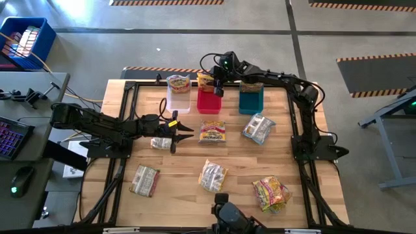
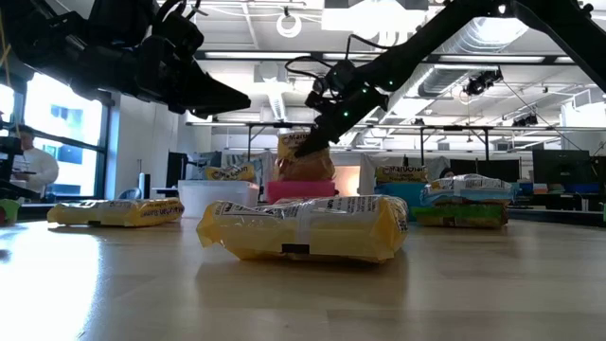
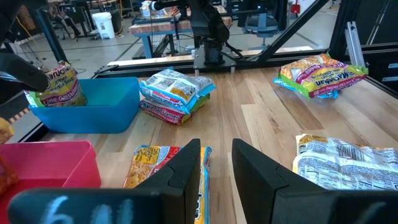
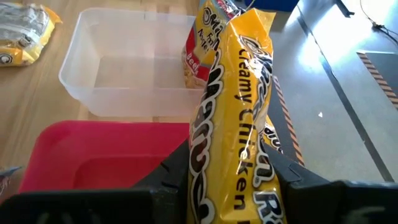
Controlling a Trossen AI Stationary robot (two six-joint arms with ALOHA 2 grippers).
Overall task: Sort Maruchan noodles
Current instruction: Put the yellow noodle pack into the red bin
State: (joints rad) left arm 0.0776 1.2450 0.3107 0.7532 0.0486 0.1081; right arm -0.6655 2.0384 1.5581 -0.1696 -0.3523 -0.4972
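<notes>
- Left arm: it reaches low across the wooden desk (image 1: pixel 182 166) from the left edge. The left tool (image 1: pixel 184 130) hovers between a silvery-white packet (image 1: pixel 160 143) by its wrist and a yellow-and-red crinkly plastic packet (image 1: pixel 212 132) just ahead. Its fingers (image 3: pixel 186 168) stand slightly apart with nothing between them. Keep this arm parked while the right arm works over the bins.
- Clear plastic bin (image 1: pixel 179 101): it stands leftmost in the back row and has one packet leaning inside. Do not release over this bin by mistake.
- Red plastic bin (image 1: pixel 210 101): it sits in the middle of the row. The right arm arches over from the right side, and the right tool (image 1: pixel 216 88) hangs directly above this bin, slanting down.
- Right tool grip: the fingers pinch a yellow "Creamy Chicken" packet (image 4: pixel 236 118) by its upper part, so it hangs upright. Lower it until the packet is inside the bin walls, then open, so it does not tip onto the rim.
- Teal plastic bin (image 1: pixel 251 99): rightmost, already holding one packet.
- Remaining packets lie scattered over the front of the desk, unsorted.
</notes>
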